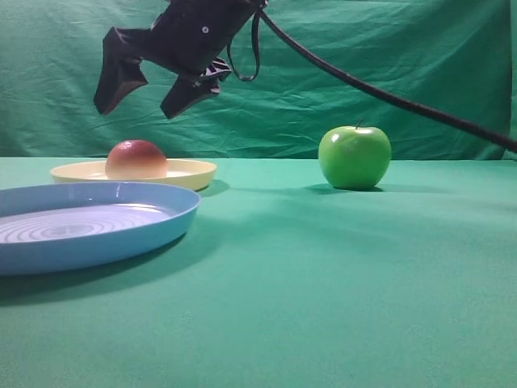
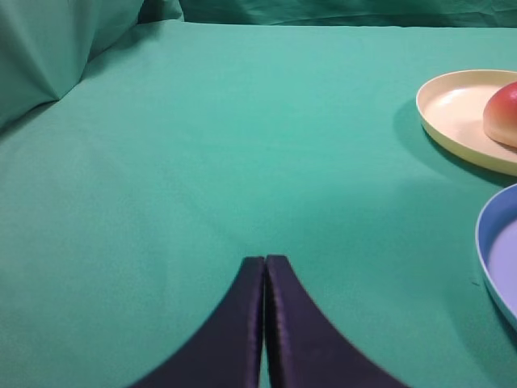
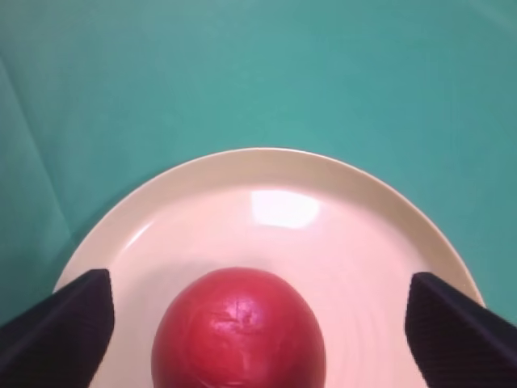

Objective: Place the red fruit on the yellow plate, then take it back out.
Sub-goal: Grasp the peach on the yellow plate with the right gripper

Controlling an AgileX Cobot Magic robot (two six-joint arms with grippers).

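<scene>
We see the round, smooth red fruit resting on the shallow pale-yellow plastic plate. Above the plate, our right end effector hangs spread apart; our left end effector is pressed together.

You are looking low across the table from its near edge, facing the green backdrop. Your left wrist view is sitting close to the cloth, looking far across it, catching the yellow plate at right. Your right wrist view is looking steeply down, near the same plate and red fruit.
</scene>
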